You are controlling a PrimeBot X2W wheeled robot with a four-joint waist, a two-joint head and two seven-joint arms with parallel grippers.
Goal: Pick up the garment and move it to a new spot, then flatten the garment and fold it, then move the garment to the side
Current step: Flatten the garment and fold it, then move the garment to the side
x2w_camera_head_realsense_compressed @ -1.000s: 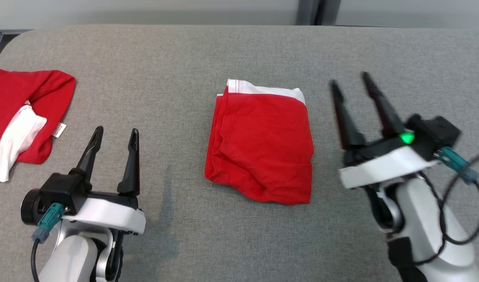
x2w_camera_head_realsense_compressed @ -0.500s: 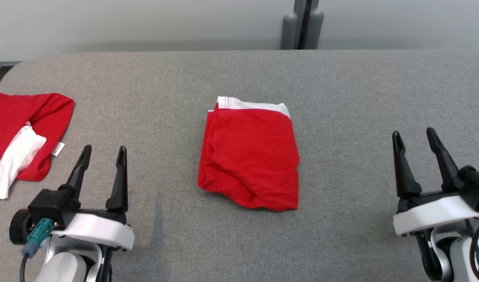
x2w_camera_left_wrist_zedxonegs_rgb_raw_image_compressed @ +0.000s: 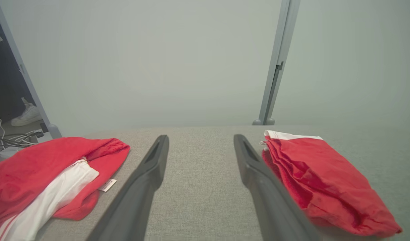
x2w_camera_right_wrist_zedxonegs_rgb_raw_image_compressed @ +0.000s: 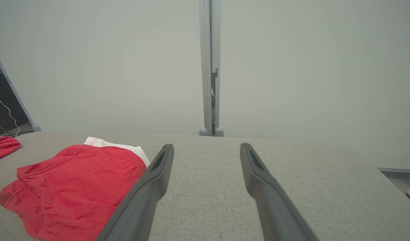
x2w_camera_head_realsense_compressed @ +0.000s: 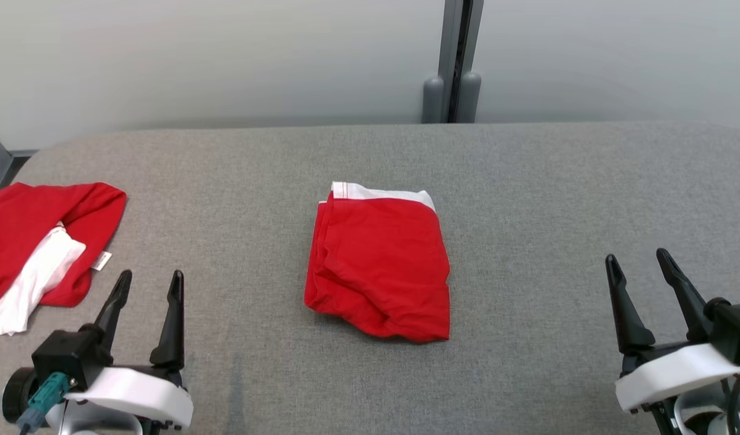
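Note:
A folded red garment (x2w_camera_head_realsense_compressed: 379, 266) with a white band along its far edge lies in the middle of the grey table (x2w_camera_head_realsense_compressed: 527, 181). It also shows as the red garment (x2w_camera_left_wrist_zedxonegs_rgb_raw_image_compressed: 322, 180) to the right of the left fingers, and as the red garment (x2w_camera_right_wrist_zedxonegs_rgb_raw_image_compressed: 74, 184) to the left of the right fingers. My left gripper (x2w_camera_head_realsense_compressed: 149, 280) stands open at the lower left, well clear of the cloth, holding nothing. My right gripper (x2w_camera_head_realsense_compressed: 639, 260) stands open at the lower right, likewise apart from it. Open left gripper (x2w_camera_left_wrist_zedxonegs_rgb_raw_image_compressed: 200, 139) and open right gripper (x2w_camera_right_wrist_zedxonegs_rgb_raw_image_compressed: 206, 147) both point over bare table.
A second red-and-white garment (x2w_camera_head_realsense_compressed: 31, 248) with a small tag lies crumpled at the table's left edge, seen too as a red heap (x2w_camera_left_wrist_zedxonegs_rgb_raw_image_compressed: 41, 177). A grey post (x2w_camera_head_realsense_compressed: 454, 66) stands against the pale wall behind the table. Cables and a shoe (x2w_camera_left_wrist_zedxonegs_rgb_raw_image_compressed: 25, 115) lie on the floor far left.
The head camera has tilted up, showing more wall. My right gripper has drawn back from beside the garment to the lower right. The left gripper has pulled back slightly. The garment lies still.

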